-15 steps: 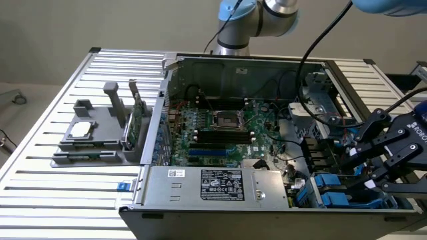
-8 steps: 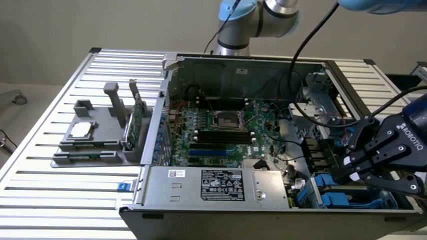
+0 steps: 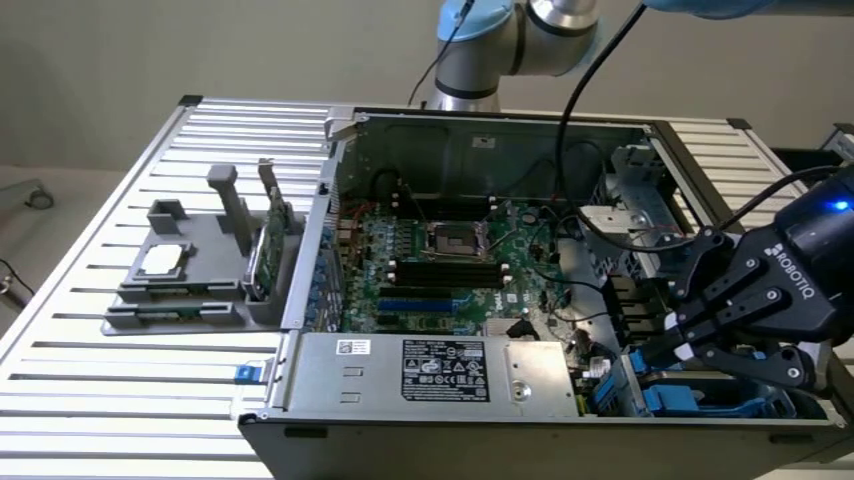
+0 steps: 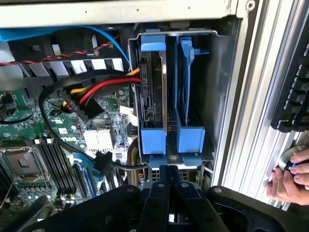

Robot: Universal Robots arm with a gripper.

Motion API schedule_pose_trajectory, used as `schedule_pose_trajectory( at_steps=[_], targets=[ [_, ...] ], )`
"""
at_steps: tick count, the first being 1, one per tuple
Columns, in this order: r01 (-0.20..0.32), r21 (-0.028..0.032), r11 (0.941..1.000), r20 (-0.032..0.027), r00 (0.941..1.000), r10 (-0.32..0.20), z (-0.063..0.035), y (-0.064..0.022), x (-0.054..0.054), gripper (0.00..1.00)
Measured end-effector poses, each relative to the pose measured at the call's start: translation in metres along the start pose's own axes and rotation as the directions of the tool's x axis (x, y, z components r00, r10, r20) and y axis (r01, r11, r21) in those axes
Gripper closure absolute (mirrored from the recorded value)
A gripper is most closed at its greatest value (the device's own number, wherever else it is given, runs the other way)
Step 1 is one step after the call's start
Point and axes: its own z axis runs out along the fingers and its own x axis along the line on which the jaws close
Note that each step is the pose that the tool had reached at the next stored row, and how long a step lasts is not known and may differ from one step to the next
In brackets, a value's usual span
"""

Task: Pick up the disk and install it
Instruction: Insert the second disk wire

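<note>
The open computer case (image 3: 441, 260) lies on its side on a slatted metal table (image 3: 120, 380), with the motherboard (image 3: 441, 255) exposed and the power supply (image 3: 447, 370) along the case's near edge; the gripper (image 3: 687, 345) is lowered into the drive bay at the case's near corner on the exterior view's right; in the wrist view the gripper (image 4: 169, 186) has its fingers (image 4: 160, 178) drawn together with no visible gap, directly at the end of the bay, and whether they pinch any part of the carrier cannot be told; the disk (image 4: 153, 96) stands on edge in its blue carrier in one slot of the bay cage (image 4: 219, 96), on the motherboard side; a second blue carrier (image 4: 189, 92) occupies the adjacent slot; a red, yellow and black cable bundle (image 4: 96, 89) reaches the disk's connector side; a fixture (image 3: 200, 270) holding parts sits on the table toward the exterior view's left; a person's hand (image 4: 292, 176) rests on the table beside the case.
</note>
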Motion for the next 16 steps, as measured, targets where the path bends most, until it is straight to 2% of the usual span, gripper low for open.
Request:
schedule_pose_trajectory(
  at_steps=[16],
  targets=[
    [0.000,-0.0006,1.0000,-0.0001,1.0000,0.000,0.0007,-0.0016,-0.0001,0.89]
  ],
)
